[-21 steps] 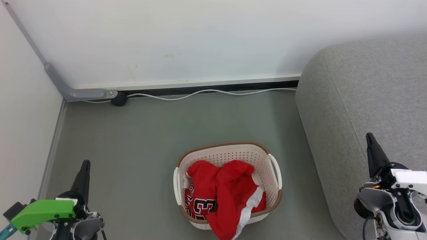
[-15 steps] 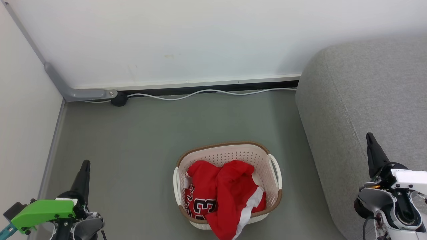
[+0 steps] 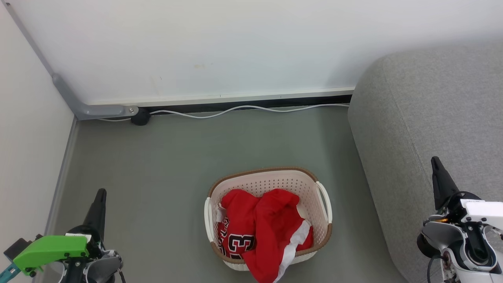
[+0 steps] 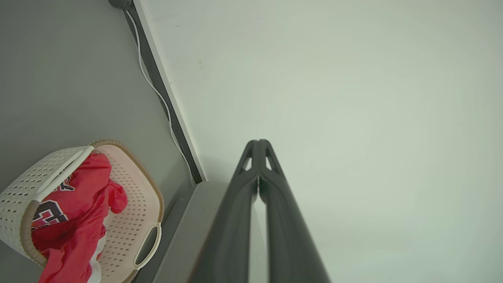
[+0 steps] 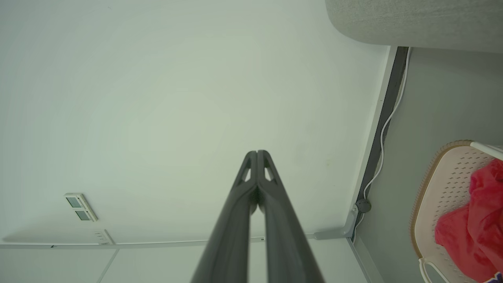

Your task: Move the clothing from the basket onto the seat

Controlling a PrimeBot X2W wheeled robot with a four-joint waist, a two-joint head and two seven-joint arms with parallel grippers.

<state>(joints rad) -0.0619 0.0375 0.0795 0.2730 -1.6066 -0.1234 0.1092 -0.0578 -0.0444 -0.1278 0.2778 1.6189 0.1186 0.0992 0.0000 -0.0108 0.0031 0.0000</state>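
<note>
Nothing is shifting since a moment ago: we are holding our left gripper (image 4: 258, 142) and right gripper (image 5: 257, 152) pressed shut and empty, well apart from the clothing (image 3: 261, 228), which is lying heaped in the basket (image 3: 271, 172) beside the seat (image 3: 432, 118), so we are judging the transfer unstarted.

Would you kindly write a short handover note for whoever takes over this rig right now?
Left tool: shut, empty, clear of the basket.
Right tool: shut, empty, beside the seat.
Clothing: the "23" jersey and the white-banded red garment lie in the basket on the floor; the latter drapes over the near rim.
Done: nothing moved.
To do: carry both garments onto the seat.
</note>
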